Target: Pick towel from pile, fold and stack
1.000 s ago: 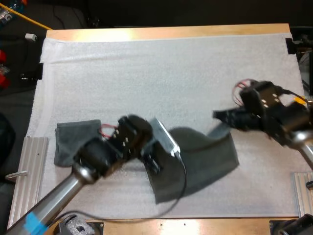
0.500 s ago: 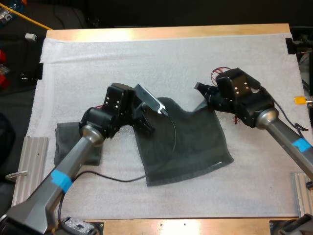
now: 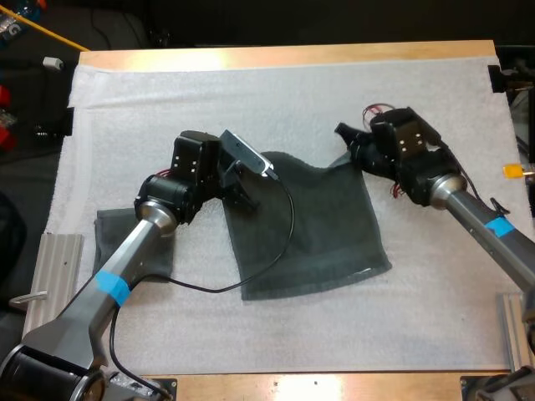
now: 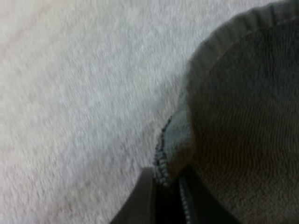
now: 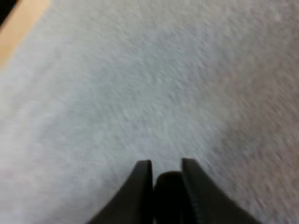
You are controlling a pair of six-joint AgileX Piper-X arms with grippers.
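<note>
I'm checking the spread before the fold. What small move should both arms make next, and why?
Probably lower the left far corner onto the mat, keeping the right gripper clear. The right gripper is empty; only the left gripper pinches a far corner of the towel. Its near part lies flat, while its far edge looks raised at the fingers.

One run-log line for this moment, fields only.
towel: spread on mat | left pincer: shut on far corner | right pincer: slightly open, empty | folded towel: near mat's left edge
</note>
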